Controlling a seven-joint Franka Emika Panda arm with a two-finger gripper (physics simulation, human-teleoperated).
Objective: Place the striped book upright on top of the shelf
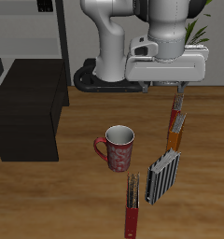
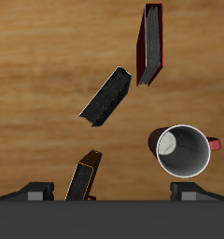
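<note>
The striped book stands on its edge on the wooden table near the front edge, beside the mug; it also shows in the wrist view, dark and slanted. The shelf is a low black cabinet with a bare flat top, far across the table from the book. My gripper is open and empty; it hangs farther back than the striped book, just above the orange-red book. In the wrist view the fingers stand wide apart around my gripper, with the orange-red book below them.
A patterned red mug stands between shelf and books, also in the wrist view. A slim dark red book stands at the front edge, also in the wrist view. A pale metal-frame rack stands behind the shelf.
</note>
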